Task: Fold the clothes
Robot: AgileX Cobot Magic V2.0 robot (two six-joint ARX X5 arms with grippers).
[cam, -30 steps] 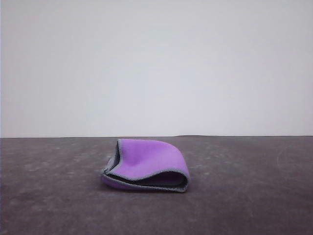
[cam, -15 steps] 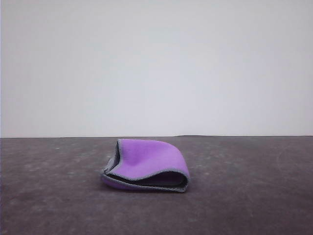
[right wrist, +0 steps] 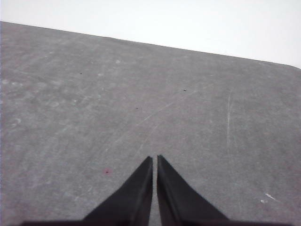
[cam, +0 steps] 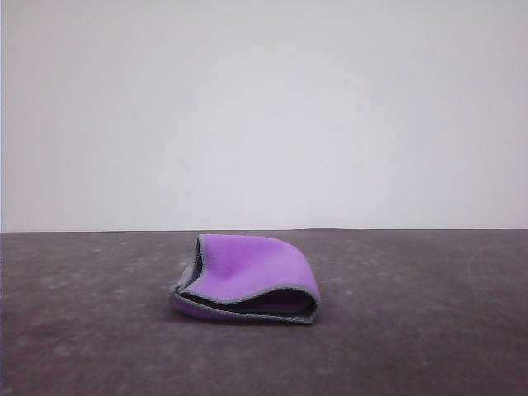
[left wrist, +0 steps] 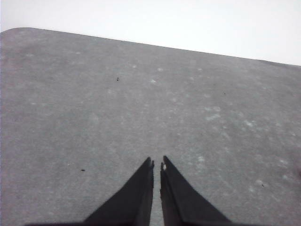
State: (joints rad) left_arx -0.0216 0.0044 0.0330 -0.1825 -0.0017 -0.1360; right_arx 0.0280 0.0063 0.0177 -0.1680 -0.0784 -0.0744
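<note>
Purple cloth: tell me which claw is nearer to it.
Cannot tell, left or right. The left claw and right claw each sit shut over bare tabletop, apart from the folded purple cloth lying mid-table.

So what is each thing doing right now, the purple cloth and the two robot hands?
Cloth: folded over, purple face out, dark grey inside showing at the open front edge, lying on the table.
Left end effector: shut, holding nothing, above bare table.
Right end effector: shut, holding nothing, above bare table.
</note>
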